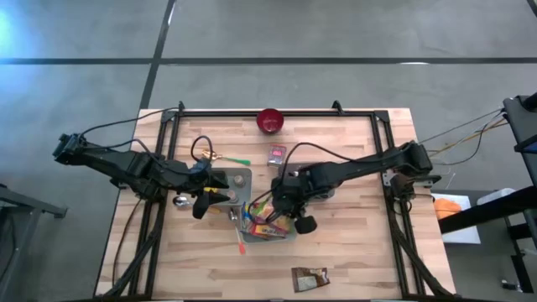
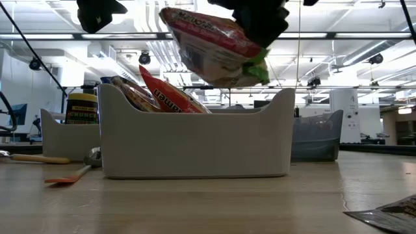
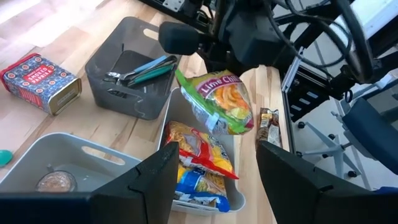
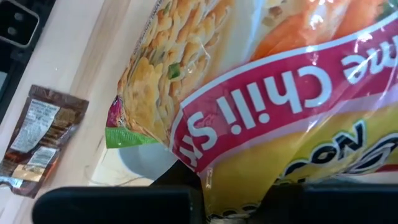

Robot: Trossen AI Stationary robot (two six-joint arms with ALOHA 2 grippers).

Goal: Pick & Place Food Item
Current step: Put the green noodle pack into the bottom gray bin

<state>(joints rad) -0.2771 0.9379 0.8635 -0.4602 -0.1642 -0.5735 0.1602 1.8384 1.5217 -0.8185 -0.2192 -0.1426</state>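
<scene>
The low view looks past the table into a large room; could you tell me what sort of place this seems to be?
Probably a lab or industrial workshop: long rows of ceiling strip lights, exposed overhead ducting, and a butcher-block table with a black metal frame carrying the two arms.

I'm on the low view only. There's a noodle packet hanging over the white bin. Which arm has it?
Observer: The right end effector has the noodle packet, shut on its top edge.
Operator: Where's the left arm?
Observer: The left end effector is off to the side of the white bin, open and holding nothing.
Operator: What's behind the bin on my right?
Observer: A grey bin with a few utensils lying in it.
Operator: The dark wrapper at my bottom right, is it in the way?
Observer: No. That brown wrapper lies alone near the table's front edge, apart from both bins.
</scene>
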